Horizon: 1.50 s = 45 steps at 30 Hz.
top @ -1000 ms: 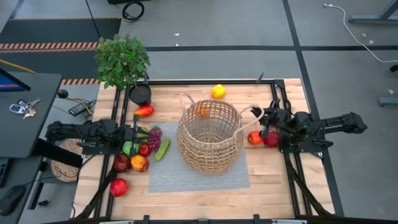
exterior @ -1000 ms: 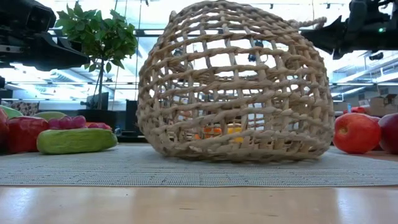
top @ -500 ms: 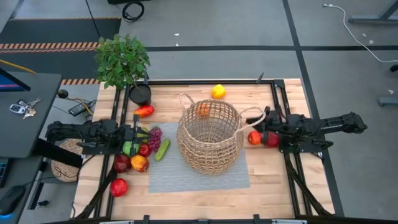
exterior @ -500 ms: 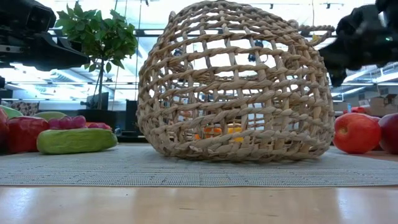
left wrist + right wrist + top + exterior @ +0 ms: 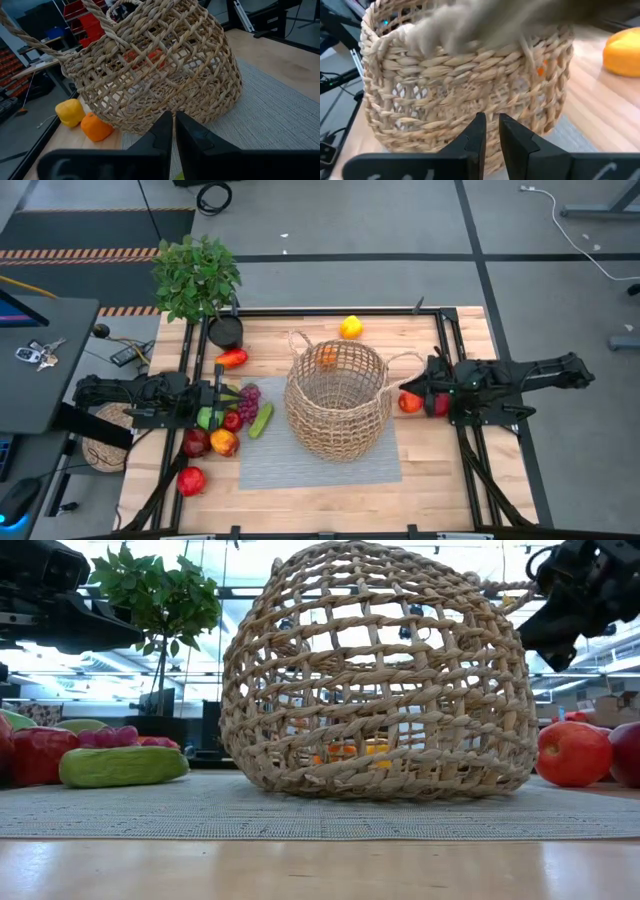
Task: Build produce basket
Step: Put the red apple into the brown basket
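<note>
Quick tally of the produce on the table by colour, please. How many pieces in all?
red fruit: 5
red-orange pepper: 1
orange fruit: 2
yellow fruit: 1
green pieces: 3 clearly seen; the left arm may hide more
purple grapes: 1 bunch
Total: 13 visible

Desk [image 5: 440, 470] centre is blocked by the basket [image 5: 336, 402]. Left flank is crowded by produce [image 5: 225, 425]; right flank is narrowed by red apples [image 5: 420, 402]. Near edge is left open.
</note>
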Available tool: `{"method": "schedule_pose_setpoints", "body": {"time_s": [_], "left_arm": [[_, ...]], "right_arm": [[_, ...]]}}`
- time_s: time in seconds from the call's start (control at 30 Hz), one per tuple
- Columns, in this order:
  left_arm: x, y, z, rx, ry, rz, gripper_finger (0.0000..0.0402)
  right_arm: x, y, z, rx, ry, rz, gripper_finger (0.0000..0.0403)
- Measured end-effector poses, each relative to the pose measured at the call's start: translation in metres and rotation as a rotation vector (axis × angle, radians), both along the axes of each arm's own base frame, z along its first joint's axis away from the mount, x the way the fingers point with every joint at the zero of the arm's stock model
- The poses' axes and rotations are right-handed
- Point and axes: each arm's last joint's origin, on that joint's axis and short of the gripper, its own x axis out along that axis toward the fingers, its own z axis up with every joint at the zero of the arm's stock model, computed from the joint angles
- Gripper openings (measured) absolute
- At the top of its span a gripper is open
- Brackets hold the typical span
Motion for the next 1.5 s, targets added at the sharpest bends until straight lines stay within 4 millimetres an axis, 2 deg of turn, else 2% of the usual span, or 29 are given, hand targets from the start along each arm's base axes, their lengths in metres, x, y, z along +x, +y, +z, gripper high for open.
{"method": "schedule_pose_setpoints", "body": {"time_s": [0.17, 0.27, 0.47, 0.67, 0.87, 1.07, 1.33, 1.5], "left_arm": [[0.0, 0.0, 0.0, 0.0, 0.0, 0.0, 0.0033], [0.0, 0.0, 0.0, 0.0, 0.0, 0.0, 0.0036], [0.0, 0.0, 0.0, 0.0, 0.0, 0.0, 0.0031], [0.0, 0.0, 0.0, 0.0, 0.0, 0.0, 0.0028], [0.0, 0.0, 0.0, 0.0, 0.0, 0.0, 0.0035], [0.0, 0.0, 0.0, 0.0, 0.0, 0.0, 0.0033], [0.0, 0.0, 0.0, 0.0, 0.0, 0.0, 0.0029], [0.0, 0.0, 0.0, 0.0, 0.0, 0.0, 0.0035]], "right_arm": [[0.018, 0.007, -0.008, 0.126, 0.154, -0.024, 0.0056], [0.025, 0.013, -0.007, 0.162, 0.29, -0.007, 0.0053], [0.033, 0.022, 0.017, 0.131, 0.468, -0.055, 0.0051], [0.04, 0.037, 0.051, 0.094, 0.467, 0.001, 0.0051], [0.044, 0.057, 0.066, 0.096, 0.454, 0.051, 0.0051], [0.048, 0.071, 0.055, -0.001, 0.514, 0.055, 0.0051], [0.055, 0.079, 0.026, -0.08, 0.713, 0.123, 0.0053], [0.056, 0.079, 0.015, -0.154, 0.831, 0.115, 0.0086]]}}
